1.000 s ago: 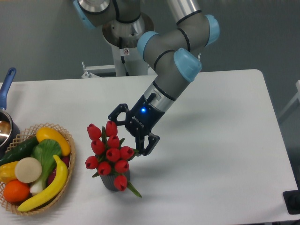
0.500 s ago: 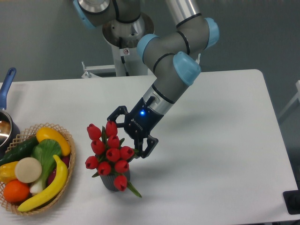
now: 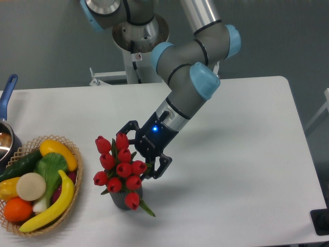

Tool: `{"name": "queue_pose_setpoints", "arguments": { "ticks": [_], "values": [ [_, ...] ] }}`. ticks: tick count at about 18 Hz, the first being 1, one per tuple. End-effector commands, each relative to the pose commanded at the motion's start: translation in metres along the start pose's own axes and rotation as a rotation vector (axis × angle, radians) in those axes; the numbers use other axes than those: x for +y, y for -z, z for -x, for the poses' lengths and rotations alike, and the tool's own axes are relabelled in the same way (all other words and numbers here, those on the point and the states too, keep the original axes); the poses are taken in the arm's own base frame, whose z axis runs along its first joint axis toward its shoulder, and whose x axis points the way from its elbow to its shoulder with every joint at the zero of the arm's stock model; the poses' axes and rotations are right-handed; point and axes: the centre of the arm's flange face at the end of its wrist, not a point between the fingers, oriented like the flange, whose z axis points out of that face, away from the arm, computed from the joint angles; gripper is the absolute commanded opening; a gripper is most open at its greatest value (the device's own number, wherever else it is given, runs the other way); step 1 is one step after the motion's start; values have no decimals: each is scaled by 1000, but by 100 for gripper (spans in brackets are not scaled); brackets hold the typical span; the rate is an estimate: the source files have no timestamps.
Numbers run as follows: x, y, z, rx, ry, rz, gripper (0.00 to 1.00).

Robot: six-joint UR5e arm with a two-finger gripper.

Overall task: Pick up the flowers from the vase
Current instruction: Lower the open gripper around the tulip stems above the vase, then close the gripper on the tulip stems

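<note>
1. Flowers (image 3: 119,163) stand in the vase (image 3: 123,199), near the front edge of the table (image 3: 241,170), left of its middle. Red buds spill over the vase mouth, so only the lower dark wall shows.
2. Gripper (image 3: 142,150) is at the right of the flowers, level with the upper buds, fingers spread. One finger sits beside the top bud, the other by the bud at the right edge of the bunch. Cannot tell whether either finger touches a bud.
3. Nothing pinched between the fingers.
4. Basket (image 3: 72,193) of toy fruit and vegetables is left of the flowers, near but apart: banana, orange, cucumber and others inside.
5. Pot (image 3: 6,141) with blue handle is further left of the flowers, cut off by the picture edge.
6. The arm (image 3: 187,82) comes down from behind and right of the flowers.
</note>
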Motion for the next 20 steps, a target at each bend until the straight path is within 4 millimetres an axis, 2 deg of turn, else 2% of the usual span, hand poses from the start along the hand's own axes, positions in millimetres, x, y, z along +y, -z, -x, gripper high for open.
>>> {"name": "queue_pose_setpoints", "arguments": {
  "ticks": [9,14,17,20],
  "values": [
    [-4,-2,4,10,-3,-28,100],
    [-3,-2,4,11,-2,-28,73],
    [-3,-3,6,11,-7,-27,63],
    [-5,-2,8,8,-12,-29,58]
  ]
}}
